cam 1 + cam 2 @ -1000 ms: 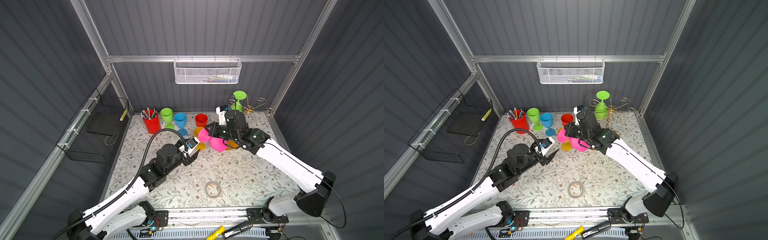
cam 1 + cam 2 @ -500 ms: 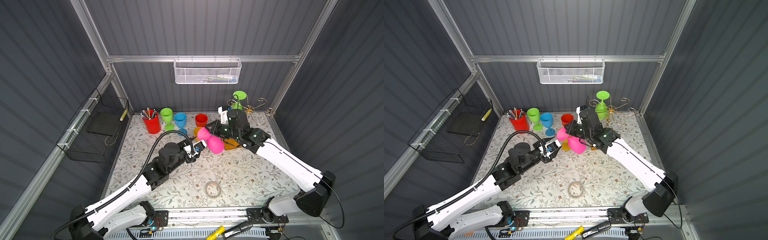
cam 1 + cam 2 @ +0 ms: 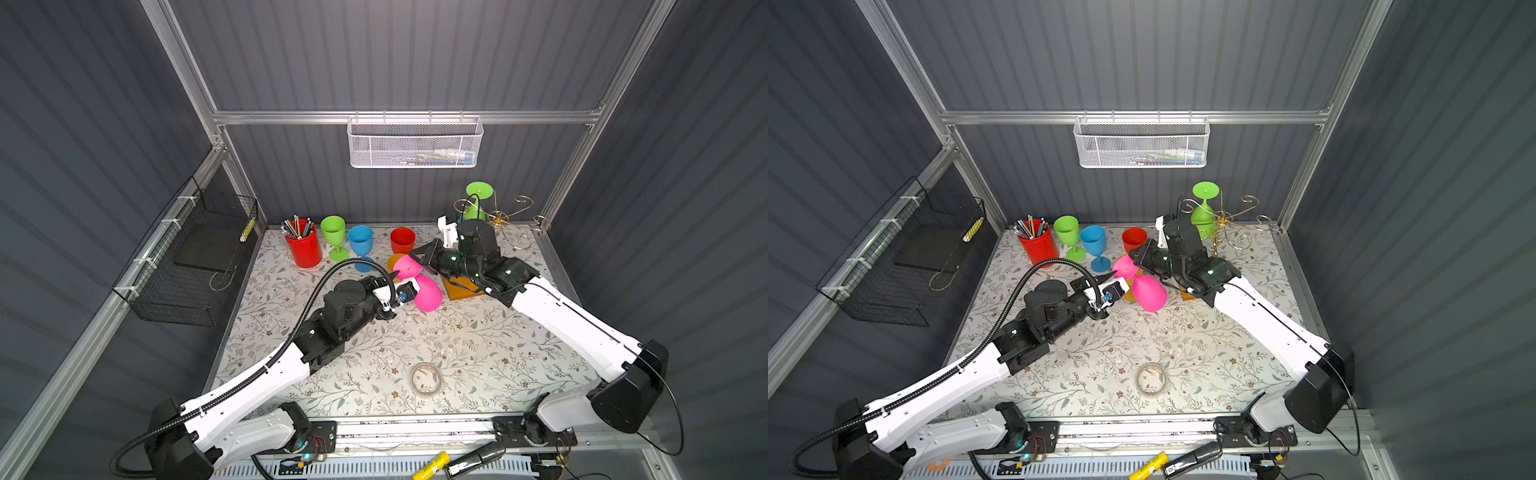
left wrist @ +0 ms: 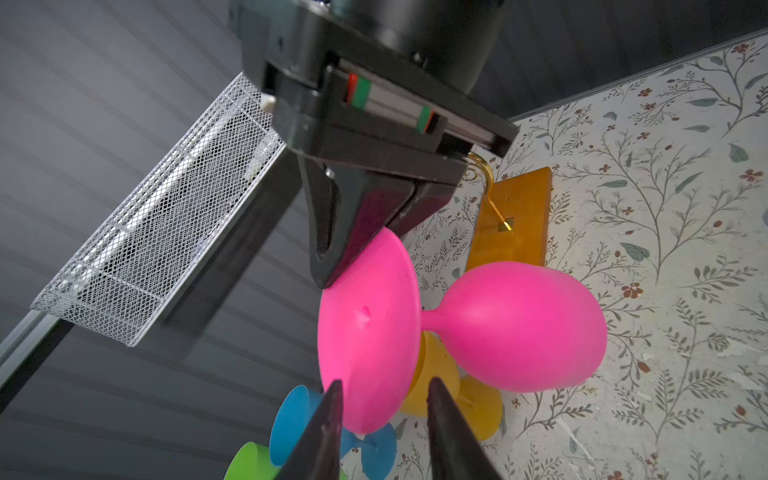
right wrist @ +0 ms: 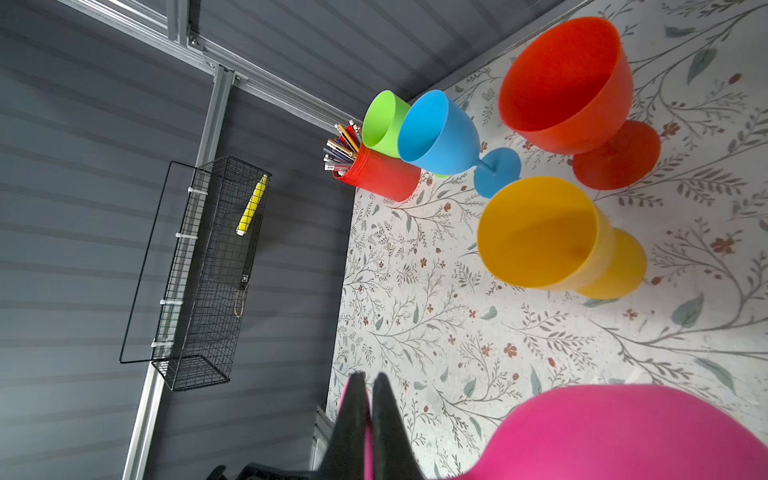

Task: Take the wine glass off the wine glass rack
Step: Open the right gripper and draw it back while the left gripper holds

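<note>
Six glasses: four on bench, green glass on rack, pink glass clamped in right claw; left claw apart.

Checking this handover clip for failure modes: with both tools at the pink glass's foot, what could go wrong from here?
1. The right tool pinches the pink glass only by its foot rim, with the bowl hanging sideways; it could pivot or slip out.
2. The left tool straddles the opposite rim with jaws apart; an early release by the right would likely drop the glass against the yellow glass standing close by.
</note>
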Controlling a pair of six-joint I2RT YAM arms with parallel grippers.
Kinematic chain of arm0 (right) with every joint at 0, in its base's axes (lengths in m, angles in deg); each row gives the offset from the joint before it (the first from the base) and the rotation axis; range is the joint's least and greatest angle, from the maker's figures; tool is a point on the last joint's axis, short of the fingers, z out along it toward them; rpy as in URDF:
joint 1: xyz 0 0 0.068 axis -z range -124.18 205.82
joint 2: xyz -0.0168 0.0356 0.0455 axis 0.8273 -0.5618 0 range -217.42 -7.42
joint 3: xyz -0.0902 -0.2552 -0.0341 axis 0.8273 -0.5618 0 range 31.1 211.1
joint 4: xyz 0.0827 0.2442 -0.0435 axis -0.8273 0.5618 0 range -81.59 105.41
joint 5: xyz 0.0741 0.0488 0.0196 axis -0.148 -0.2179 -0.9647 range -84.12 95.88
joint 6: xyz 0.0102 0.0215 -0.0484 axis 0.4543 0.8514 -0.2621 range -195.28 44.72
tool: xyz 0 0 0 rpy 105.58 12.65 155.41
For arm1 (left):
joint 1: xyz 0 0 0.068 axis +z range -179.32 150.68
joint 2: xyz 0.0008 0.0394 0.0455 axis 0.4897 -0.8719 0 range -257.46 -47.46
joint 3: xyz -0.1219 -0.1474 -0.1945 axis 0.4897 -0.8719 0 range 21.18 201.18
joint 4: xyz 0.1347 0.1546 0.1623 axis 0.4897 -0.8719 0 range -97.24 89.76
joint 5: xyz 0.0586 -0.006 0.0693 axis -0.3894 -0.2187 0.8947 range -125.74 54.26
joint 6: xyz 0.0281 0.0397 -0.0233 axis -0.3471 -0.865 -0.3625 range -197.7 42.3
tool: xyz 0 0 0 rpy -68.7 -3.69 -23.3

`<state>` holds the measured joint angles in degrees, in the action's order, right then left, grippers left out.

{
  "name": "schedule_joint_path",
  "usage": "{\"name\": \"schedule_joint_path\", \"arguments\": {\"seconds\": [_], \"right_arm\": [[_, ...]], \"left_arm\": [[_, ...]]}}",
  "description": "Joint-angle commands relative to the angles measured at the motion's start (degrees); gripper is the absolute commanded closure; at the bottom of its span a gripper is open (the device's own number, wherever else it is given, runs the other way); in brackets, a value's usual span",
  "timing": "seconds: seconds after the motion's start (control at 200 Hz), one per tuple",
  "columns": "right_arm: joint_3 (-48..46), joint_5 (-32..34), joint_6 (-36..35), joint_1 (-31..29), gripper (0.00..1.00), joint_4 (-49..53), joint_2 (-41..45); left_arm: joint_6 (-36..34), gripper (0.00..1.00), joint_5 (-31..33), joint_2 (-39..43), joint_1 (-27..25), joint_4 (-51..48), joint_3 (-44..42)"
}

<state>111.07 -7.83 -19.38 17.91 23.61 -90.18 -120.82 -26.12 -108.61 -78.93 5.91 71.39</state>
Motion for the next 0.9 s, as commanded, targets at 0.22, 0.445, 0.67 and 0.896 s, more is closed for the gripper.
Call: {"name": "schedule_joint_path", "arguments": {"seconds": [0.22,0.445,0.67,0.896], "right_arm": [[-1.17,-1.75,4.02,0.45,1.0,-4.13,0.14],[-1.61,-1.93,5.13,0.41,0.98,-5.06,-0.32],[-2.34,-1.61,5.96,0.39,0.85,-6.93,-0.08],[-3.3,0.71,5.88,-0.09,0.66,-8.47,1.4]], "left_arm": [[-2.64,0.78,4.61,-1.29,-0.85,5.69,1.85],[-0.82,0.9,5.87,-2.05,-0.87,6.33,2.27],[1.55,1.0,6.99,-2.4,-0.85,7.34,2.08],[3.44,1.0,9.36,-2.26,-0.93,9.14,0.79]]}}
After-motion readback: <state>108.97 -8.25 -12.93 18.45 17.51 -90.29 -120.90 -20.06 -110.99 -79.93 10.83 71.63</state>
